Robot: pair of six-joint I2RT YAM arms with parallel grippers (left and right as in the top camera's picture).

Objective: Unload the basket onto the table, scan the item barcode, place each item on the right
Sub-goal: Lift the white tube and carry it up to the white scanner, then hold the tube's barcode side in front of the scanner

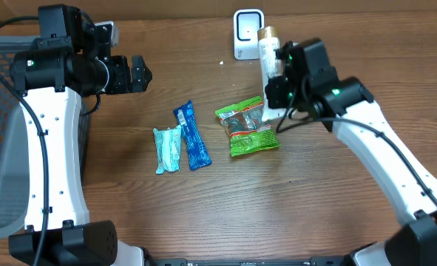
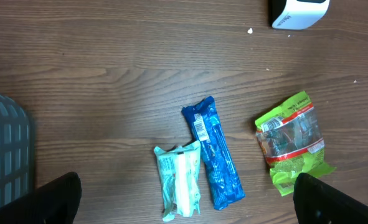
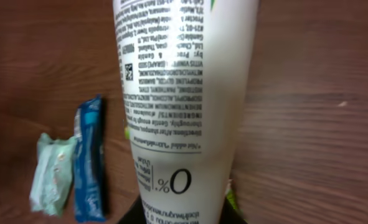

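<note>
Two fingers of the right gripper (image 1: 276, 94) are clamped on the white tube (image 1: 265, 55). Its long axis runs away from the robot, with the cap end just beside the scanner (image 1: 246, 29), which sits slightly left. The left gripper (image 1: 138, 72) hangs wide open and well apart, so the right arm's nearer.

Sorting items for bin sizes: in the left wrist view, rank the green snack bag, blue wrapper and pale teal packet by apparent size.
1. green snack bag, broadest
2. blue wrapper, longest but narrow
3. pale teal packet
Second and third are close.
</note>
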